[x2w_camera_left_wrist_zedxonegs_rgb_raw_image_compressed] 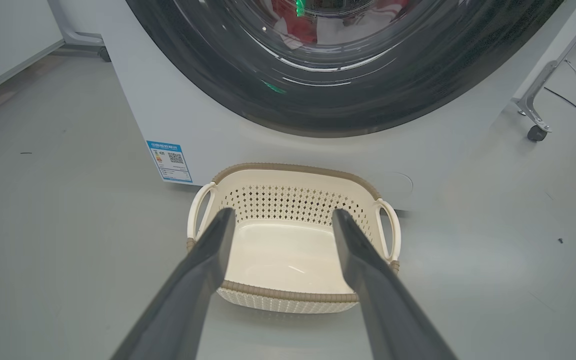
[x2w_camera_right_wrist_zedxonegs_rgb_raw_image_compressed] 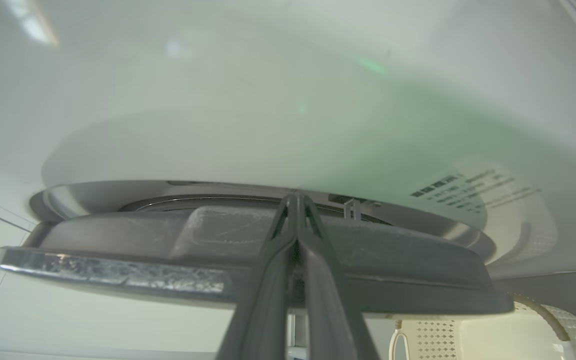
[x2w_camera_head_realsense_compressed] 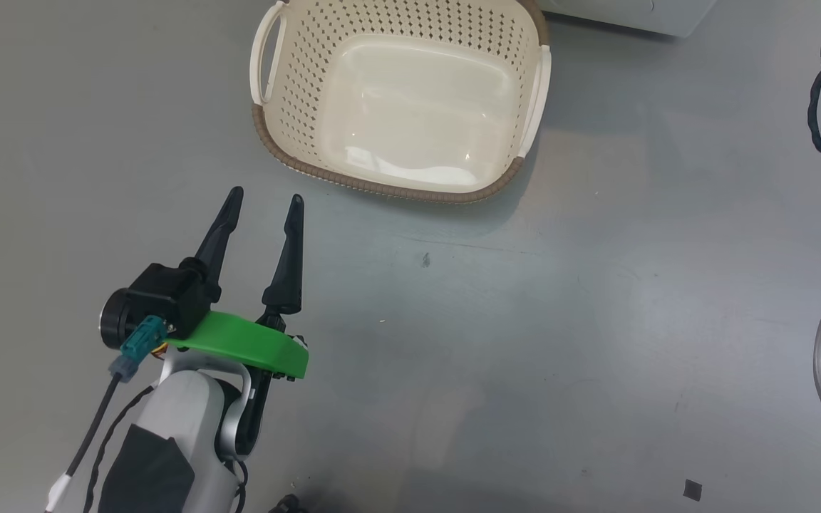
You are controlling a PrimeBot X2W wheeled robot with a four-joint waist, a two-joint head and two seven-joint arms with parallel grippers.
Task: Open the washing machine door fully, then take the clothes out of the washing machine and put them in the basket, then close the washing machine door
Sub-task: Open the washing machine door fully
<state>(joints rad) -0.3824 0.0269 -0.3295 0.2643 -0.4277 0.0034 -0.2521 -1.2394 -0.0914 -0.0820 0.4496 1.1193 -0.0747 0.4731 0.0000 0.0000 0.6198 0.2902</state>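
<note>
Black-rimmed door (x2w_camera_right_wrist_zedxonegs_rgb_raw_image_compressed: 93, 240) edge-on at right gripper (x2w_camera_right_wrist_zedxonegs_rgb_raw_image_compressed: 296, 197) tips, fingers pinched together | left gripper (x2w_camera_head_realsense_compressed: 266, 196) spread wide, empty, facing basket (x2w_camera_head_realsense_compressed: 410, 194)

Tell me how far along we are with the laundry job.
Done: the door is ajar. The basket is empty and the red clothes sit behind the glass of the washing machine door. In hand: the right gripper, shut, has its tips at the door's edge; the left gripper hovers open near the basket. Left: opening the door fully, moving the clothes, closing up.
</note>
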